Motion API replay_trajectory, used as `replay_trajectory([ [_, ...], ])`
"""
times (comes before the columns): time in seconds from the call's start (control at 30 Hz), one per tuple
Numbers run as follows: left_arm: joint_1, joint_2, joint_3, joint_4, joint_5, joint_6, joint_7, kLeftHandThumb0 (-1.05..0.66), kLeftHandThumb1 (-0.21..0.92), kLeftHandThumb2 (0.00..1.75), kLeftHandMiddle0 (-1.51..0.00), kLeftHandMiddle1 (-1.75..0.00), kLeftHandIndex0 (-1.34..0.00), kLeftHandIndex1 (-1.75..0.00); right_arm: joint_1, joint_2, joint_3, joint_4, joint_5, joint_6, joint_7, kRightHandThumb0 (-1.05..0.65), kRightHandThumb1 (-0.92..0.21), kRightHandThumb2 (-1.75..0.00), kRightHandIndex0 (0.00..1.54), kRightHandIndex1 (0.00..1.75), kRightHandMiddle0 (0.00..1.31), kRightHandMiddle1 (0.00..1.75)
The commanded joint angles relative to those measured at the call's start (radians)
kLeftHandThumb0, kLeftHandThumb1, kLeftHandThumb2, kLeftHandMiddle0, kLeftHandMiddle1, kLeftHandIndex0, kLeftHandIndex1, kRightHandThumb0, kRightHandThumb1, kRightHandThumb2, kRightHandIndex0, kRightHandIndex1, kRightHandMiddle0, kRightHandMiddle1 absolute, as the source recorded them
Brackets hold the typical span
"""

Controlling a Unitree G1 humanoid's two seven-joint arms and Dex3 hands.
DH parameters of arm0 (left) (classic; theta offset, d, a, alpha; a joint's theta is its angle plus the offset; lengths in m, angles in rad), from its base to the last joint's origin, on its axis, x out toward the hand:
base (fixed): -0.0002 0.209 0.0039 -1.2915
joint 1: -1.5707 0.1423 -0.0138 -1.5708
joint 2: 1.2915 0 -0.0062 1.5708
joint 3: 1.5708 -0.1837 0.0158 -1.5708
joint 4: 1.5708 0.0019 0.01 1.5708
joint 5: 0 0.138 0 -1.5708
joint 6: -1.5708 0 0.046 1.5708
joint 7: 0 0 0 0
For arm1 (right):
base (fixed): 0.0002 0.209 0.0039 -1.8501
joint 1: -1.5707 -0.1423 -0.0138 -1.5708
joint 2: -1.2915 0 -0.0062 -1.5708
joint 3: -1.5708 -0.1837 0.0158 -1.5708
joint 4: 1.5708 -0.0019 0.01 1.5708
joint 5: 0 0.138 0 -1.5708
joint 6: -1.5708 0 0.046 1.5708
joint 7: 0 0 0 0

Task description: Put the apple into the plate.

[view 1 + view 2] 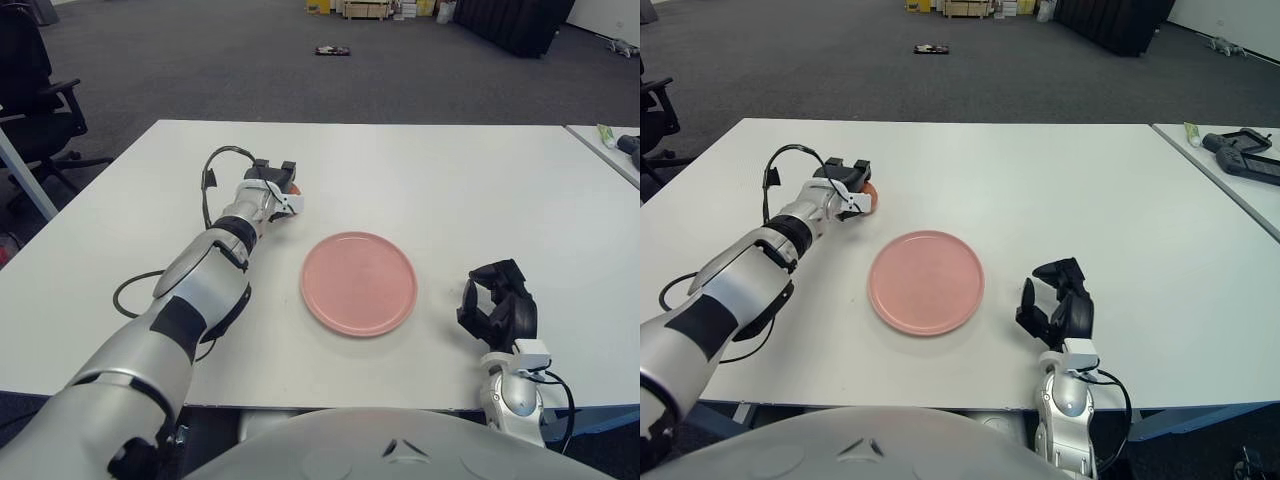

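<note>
Left hand [272, 186] is seen reached out over the white counter [450, 190], fingers closing around the apple [291, 188]; only a sliver of red-orange skin is visible past the fingers. Whether the apple is lifted or resting on the counter cannot be told. It is beyond and to the left of the pink plate [359, 282], near but apart from it.

Step in hand is judged to be the grasp. The grasp should be made firm, the apple raised enough to pass over the plate's rim, brought to the plate's middle, then lowered before the fingers are released, so that rolling is avoided.

Plate is seen bare; nothing lies in it.

Right hand [497, 308] shows beside the plate, on its right, fingers curled, nothing held.
</note>
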Motion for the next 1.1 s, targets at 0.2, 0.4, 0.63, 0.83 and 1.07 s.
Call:
replay_trajectory([
  [0.2,0.048,0.003,-0.022,0.029,0.017,0.014,-0.1,-0.45,0.39,1.22,-0.17,-1.51,-0.54,-1.75,-0.025,0.0,-0.002,0.003,0.02,-0.001,0.003,-0.4,-0.57,-1.0,0.59,1.51,0.41,1.75],
  [0.4,0.049,0.006,-0.018,0.028,0.012,0.011,-0.116,-0.46,0.36,1.25,-0.17,-1.6,-0.56,-1.75,-0.034,0.0,-0.005,0.014,0.018,-0.006,-0.003,-0.4,-0.57,-1.0,0.59,1.52,0.41,1.75],
  [0.63,0.057,0.015,-0.002,0.025,-0.002,0.001,-0.115,-0.19,0.35,1.25,-0.33,-1.62,-0.59,-1.75,-0.039,0.0,-0.005,0.016,0.02,0.0,-0.003,-0.4,-0.59,-0.98,0.58,1.5,0.4,1.75],
  [0.83,0.065,0.025,0.013,0.024,-0.017,-0.01,-0.11,-0.02,0.37,1.23,-0.4,-1.61,-0.59,-1.75,-0.051,-0.002,-0.006,0.027,0.028,-0.008,0.003,-0.4,-0.59,-0.98,0.58,1.49,0.4,1.75],
  [1.07,0.078,0.043,0.031,0.022,-0.025,-0.03,-0.08,0.0,0.28,1.3,-0.55,-1.55,-0.6,-1.75,-0.067,-0.005,-0.005,0.043,0.031,-0.02,0.008,-0.4,-0.59,-0.98,0.59,1.46,0.4,1.75],
])
